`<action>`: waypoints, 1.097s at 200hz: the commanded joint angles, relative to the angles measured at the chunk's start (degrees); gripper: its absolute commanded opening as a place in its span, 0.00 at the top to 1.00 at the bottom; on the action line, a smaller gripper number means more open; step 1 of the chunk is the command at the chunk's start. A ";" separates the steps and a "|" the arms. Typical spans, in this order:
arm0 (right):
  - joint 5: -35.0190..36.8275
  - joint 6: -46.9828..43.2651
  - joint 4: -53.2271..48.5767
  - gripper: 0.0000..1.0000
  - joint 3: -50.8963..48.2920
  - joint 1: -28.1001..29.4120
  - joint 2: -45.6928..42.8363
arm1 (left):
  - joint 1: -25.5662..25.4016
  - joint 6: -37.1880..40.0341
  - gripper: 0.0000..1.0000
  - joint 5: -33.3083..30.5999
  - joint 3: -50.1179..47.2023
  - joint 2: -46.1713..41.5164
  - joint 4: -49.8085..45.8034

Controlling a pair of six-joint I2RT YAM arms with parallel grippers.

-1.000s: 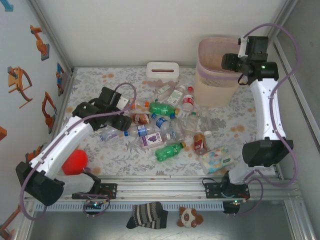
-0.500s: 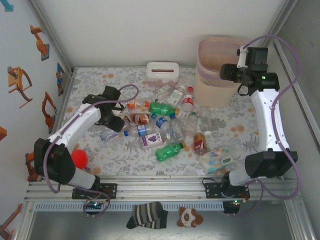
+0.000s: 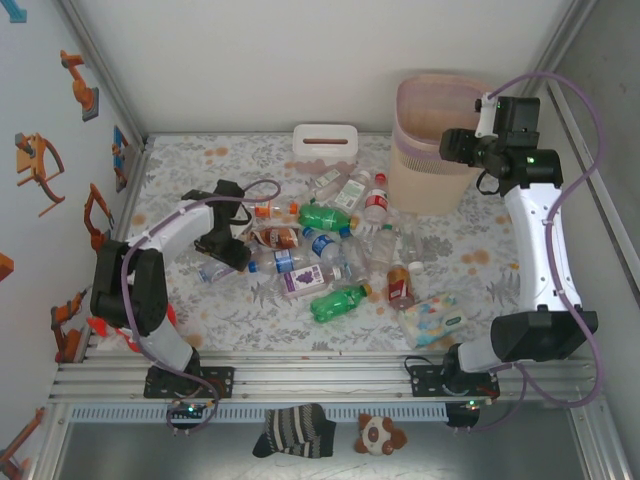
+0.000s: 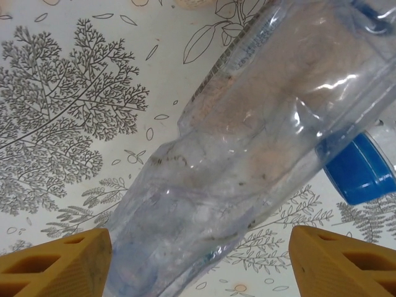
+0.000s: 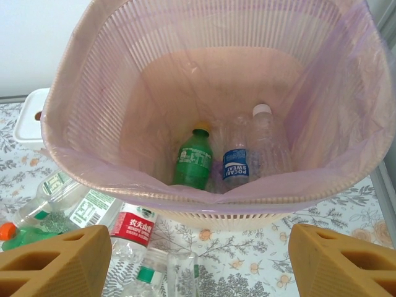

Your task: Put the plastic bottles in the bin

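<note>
You had three bottles (image 5: 235, 166) down in the bin (image 5: 65, 124), below and ahead of your right jaws, which stood spread and empty. A dozen or so loose bottles (image 3: 340, 300) lay scattered on the bench (image 3: 180, 160), so I'd judge most of the job was left. Your left jaws were spread either side of a clear bottle (image 4: 247, 154) lying between them, not pinching it.

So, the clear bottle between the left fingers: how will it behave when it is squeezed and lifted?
The clear bottle looks empty and see-through, so it is probably light. Its wall is dented, so it may buckle under the left gripper's fingers. It lies on its side, so a nudge could roll it.
</note>
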 commanded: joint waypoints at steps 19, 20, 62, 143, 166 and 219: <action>-0.64 -0.48 -0.55 0.26 -1.01 0.06 -1.67 | 1.33 1.11 0.27 3.36 -0.46 2.97 0.00; -0.59 -0.48 -0.55 0.26 -1.04 0.06 -1.68 | 1.34 1.14 0.27 3.49 -0.45 3.08 0.02; 0.08 -0.86 -1.07 0.26 -0.86 0.06 -1.41 | 2.55 0.81 0.33 5.50 0.66 6.40 -1.19; 0.42 -1.07 -1.77 0.26 -0.61 0.06 -1.70 | 4.65 -0.31 0.47 7.91 1.50 7.90 -2.57; 0.42 -1.04 -1.86 0.26 -0.53 0.07 -1.94 | 4.87 -0.49 0.50 7.89 1.52 7.21 -2.42; -0.94 -0.54 -2.21 0.26 -0.18 0.02 -2.99 | 5.29 -0.72 0.52 10.11 1.18 2.97 -1.07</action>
